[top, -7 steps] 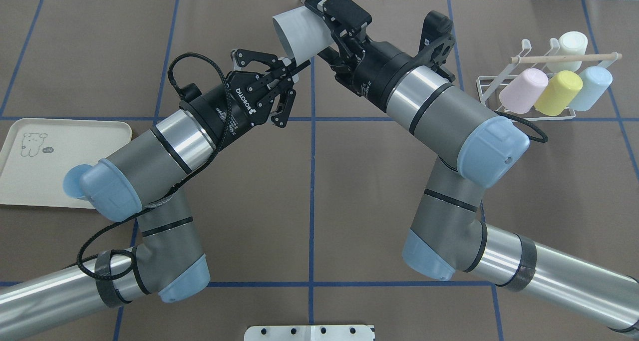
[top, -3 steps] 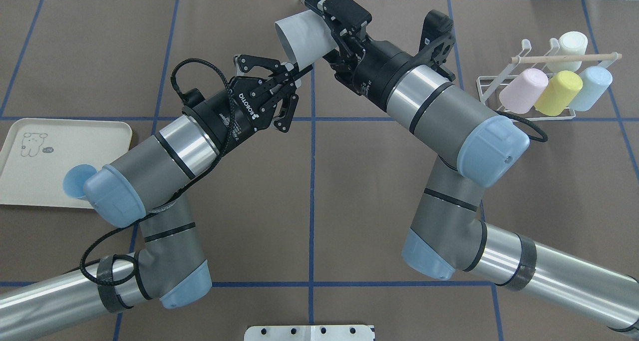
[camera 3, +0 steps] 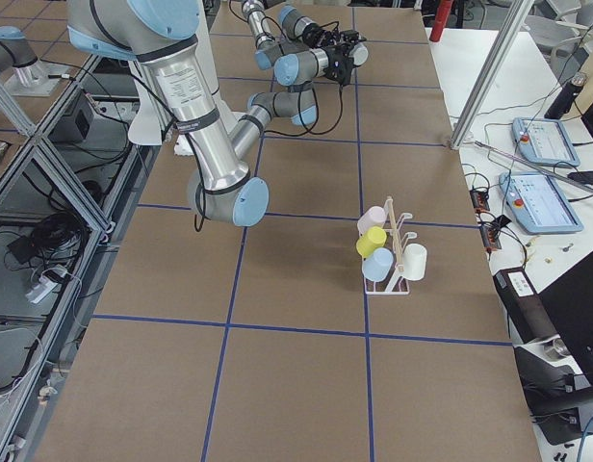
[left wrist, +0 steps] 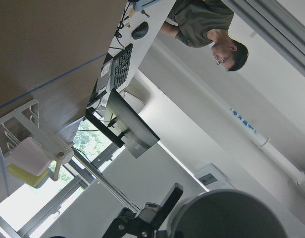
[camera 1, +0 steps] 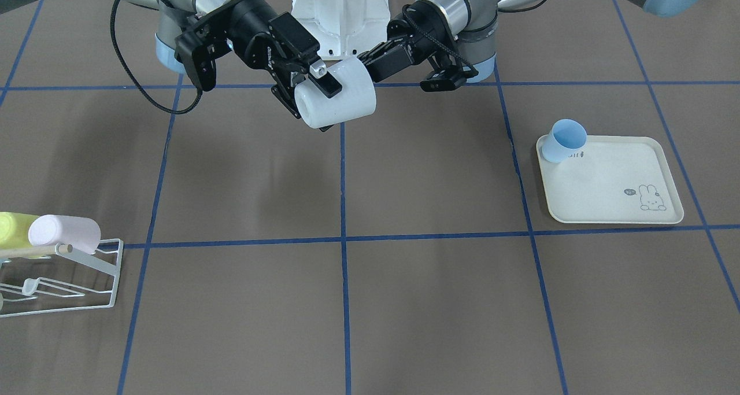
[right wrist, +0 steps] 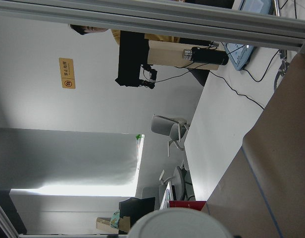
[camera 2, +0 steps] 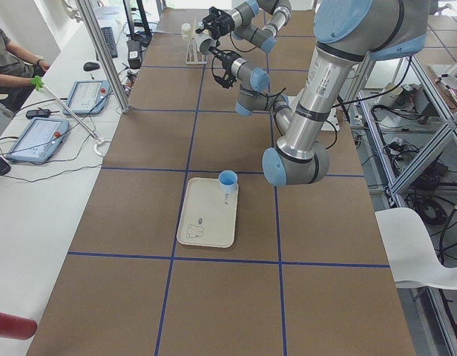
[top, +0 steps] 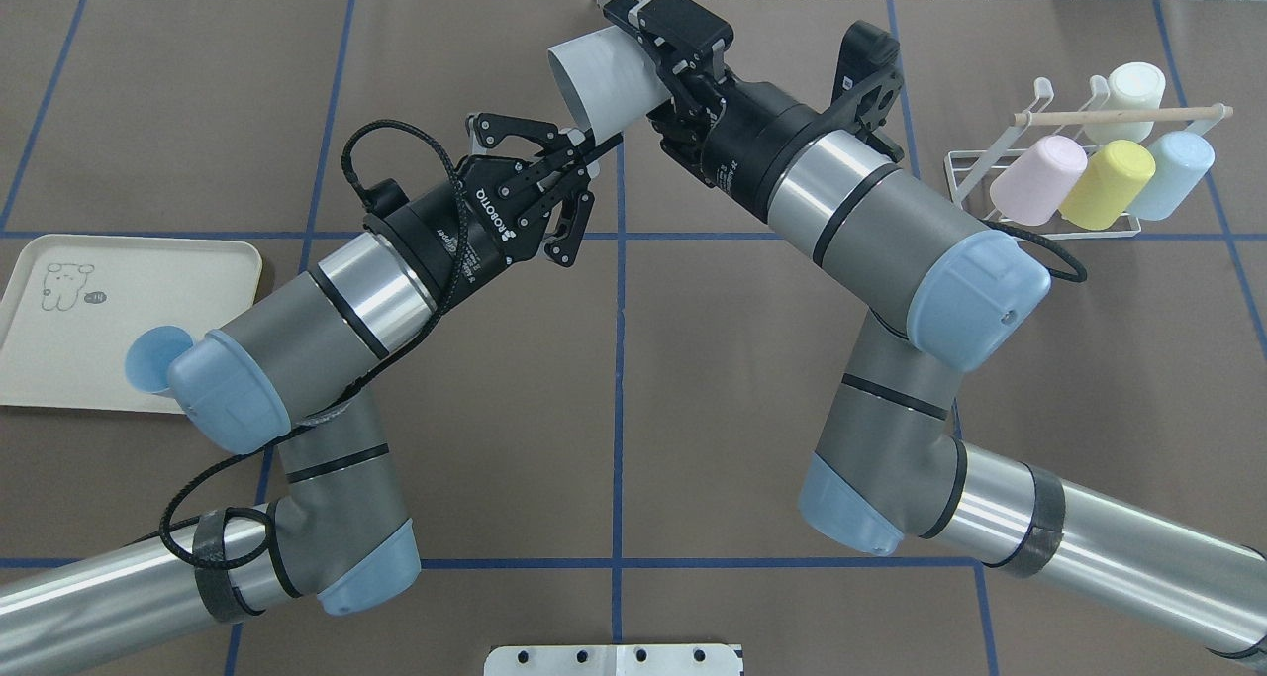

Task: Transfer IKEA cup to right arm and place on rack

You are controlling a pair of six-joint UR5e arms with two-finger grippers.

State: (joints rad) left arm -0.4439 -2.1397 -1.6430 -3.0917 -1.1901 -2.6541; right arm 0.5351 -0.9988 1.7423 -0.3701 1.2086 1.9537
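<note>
IKEA cup [top: 604, 87] is airborne over the far centre of the worktop [top: 693, 359], lying roughly on its side, long axis running between the two grippers. Right gripper [top: 641, 62] has its jaws spread wide around the cup's body. Left gripper [top: 582, 169] has its jaws clamped on the cup end facing it. I read the load as on the left arm. Key relation: the rack [top: 953, 173] is well off to the robot's right, away from the holding arm's side. It carries four pastel cups [top: 1107, 186], with bare prongs [camera 1: 32, 285] on its operator-side row. Next move likely needs the cup axis re-aimed onto a slanted prong. Can't tell which end is the mouth.
</note>
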